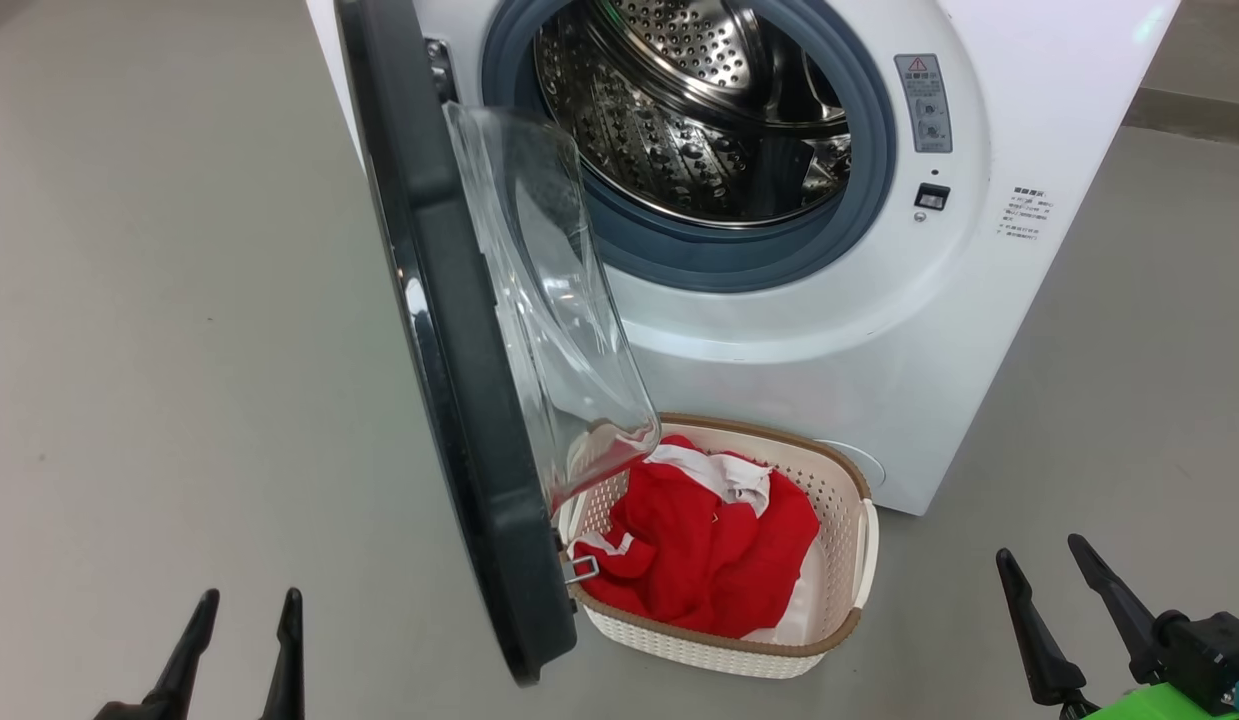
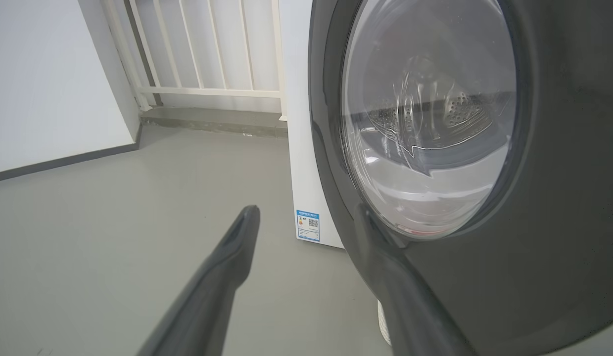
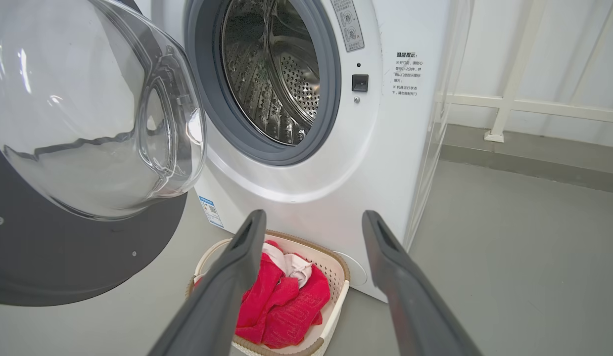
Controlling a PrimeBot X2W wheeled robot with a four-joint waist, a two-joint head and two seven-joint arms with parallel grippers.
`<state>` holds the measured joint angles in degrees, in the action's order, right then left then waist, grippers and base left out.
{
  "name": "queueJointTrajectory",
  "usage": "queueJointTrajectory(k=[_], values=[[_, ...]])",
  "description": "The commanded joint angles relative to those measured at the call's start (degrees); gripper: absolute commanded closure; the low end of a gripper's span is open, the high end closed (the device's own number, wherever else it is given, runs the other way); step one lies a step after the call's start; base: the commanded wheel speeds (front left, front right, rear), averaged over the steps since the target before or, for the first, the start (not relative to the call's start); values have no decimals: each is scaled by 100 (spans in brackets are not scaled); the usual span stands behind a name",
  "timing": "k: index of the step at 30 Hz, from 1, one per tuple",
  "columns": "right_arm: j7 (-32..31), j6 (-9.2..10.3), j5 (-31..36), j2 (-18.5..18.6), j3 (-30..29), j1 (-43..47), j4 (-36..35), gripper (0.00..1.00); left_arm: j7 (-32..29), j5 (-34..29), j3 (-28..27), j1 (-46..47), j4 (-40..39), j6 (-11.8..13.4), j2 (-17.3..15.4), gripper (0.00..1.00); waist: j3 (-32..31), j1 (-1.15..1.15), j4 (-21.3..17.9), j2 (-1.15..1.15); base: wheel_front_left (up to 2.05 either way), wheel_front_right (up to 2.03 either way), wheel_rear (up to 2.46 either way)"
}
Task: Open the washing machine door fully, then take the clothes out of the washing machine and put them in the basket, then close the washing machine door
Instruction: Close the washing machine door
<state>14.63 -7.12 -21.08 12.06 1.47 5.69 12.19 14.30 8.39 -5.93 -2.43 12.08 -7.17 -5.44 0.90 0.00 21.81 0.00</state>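
Below the drum [image 1: 679, 130] — apparently empty — the clothes [image 1: 709, 545] sit in the basket [image 1: 844, 545]; only closing the open washing machine door [image 1: 459, 380] remains. Left end effector [image 1: 252, 600] and right end effector [image 1: 1041, 550] gape, holding nothing.

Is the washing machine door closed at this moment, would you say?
No, the door stands swung wide open from the washing machine.
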Motion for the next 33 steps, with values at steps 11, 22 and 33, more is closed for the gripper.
queueJointTrajectory(k=[11,22,33], values=[[37,-36,52,88,99,-98,-160,0,70,1342,-38,302,-352,-32,-250,100,35,0,-11,0,0,0,0],[37,-36,63,109,124,-201,-166,0,70,4707,883,713,-477,-32,-1445,100,182,0,-82,0,0,0,0],[37,-36,59,132,88,-271,-180,0,-799,8032,1576,930,-1555,-32,-2631,100,349,0,-170,0,0,0,0]])
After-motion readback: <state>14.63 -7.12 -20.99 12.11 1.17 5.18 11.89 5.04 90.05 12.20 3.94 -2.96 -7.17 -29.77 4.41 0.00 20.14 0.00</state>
